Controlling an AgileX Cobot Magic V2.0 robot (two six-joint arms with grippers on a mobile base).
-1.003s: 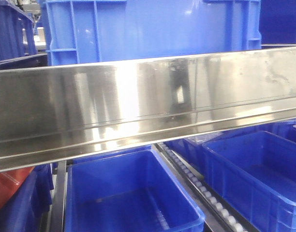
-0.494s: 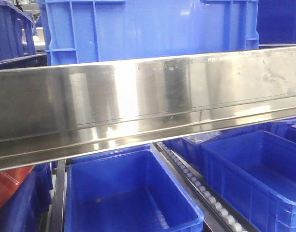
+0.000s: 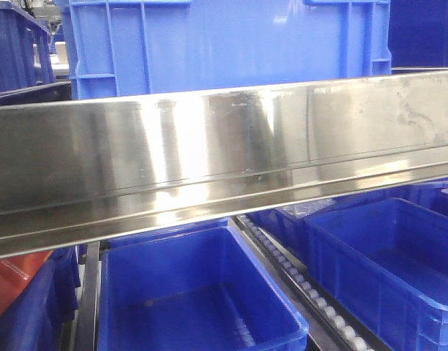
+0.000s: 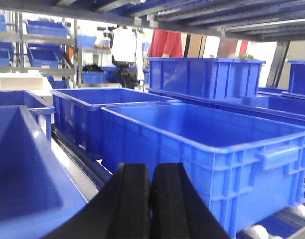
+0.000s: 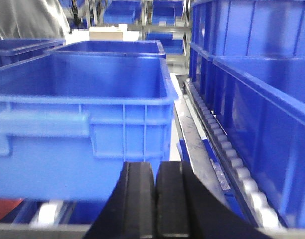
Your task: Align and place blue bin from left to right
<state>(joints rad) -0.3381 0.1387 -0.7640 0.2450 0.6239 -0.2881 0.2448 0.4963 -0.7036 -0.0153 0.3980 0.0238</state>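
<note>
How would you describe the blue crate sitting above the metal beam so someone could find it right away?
Find the wide shiny steel beam crossing the front view. The large blue plastic crate rises directly behind its top edge. Unlike the open bins below the beam, it shows only its ribbed side wall, never its inside.

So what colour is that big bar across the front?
Shiny silver metal, the bar mirrors its surroundings; clearest in the front-facing view.

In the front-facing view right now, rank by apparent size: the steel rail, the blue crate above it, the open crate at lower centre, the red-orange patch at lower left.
1. Steel rail, spanning the full width.
2. Blue crate above it.
3. Open crate at lower centre; close to 2, and both are cropped or hidden, so unsure.
4. Red-orange patch.
</note>
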